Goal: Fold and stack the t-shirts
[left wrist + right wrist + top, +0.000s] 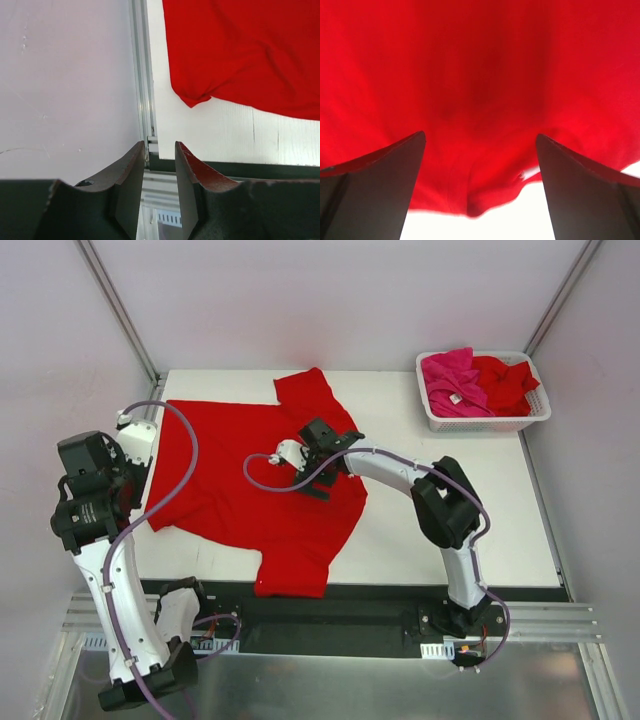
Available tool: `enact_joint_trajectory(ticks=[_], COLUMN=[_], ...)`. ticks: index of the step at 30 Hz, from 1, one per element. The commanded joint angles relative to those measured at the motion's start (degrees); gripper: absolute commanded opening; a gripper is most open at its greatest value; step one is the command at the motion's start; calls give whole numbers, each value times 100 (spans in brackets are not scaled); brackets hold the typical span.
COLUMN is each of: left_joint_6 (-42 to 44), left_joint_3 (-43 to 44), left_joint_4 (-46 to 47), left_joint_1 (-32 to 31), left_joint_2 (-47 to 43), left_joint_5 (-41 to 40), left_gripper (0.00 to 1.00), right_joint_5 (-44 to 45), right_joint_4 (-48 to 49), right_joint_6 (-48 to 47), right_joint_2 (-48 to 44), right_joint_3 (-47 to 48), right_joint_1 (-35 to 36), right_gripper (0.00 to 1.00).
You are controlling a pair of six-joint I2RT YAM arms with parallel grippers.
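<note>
Left edge, midway: black two-finger left gripper (160, 145). Stood narrowly parted, pinched nothing. Hung past the left rim of the white tabletop (390, 530), near the shirt's corner but apart from it. Risk, judged: closing from there would catch air or the rail, not cloth. Forearm raised steeply from base, wrist bent back toward the table.

Middle: plain bright red short-sleeved cloth t-shirt (220, 490). Lay spread open and unfolded, wrinkled, one sleeve trailing over the near edge. Risk, judged: any pull toward the front could slide more cloth off the tabletop.

Above shirt's right part: black two-finger right gripper (480, 137). Spread wide, gripped nothing, poised close over the cloth. Risk, judged: a pinch there, close to the collar edge, could bunch the cloth and spoil a clean fold. Arm reached forward and leftward, elbow bent over the right half.

Far right corner: white slotted plastic basket (485, 425). Held a crumpled magenta-pink shirt (450, 380) and another crumpled red shirt (505, 380).
</note>
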Motion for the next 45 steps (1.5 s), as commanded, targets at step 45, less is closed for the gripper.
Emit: enact_joint_trajectory(ticks=[45], left_joint_6=[-810], left_joint_3=[138], left_joint_4=[-683], left_joint_1=[58], left_joint_2=[-9], left_joint_5=[-362], left_gripper=[31], right_joint_5=[556], right_joint_4=[-558], right_joint_6=[-613], right_joint_2=[1544], right_joint_3=[2149], right_joint_1=[-1268], right_gripper=[96])
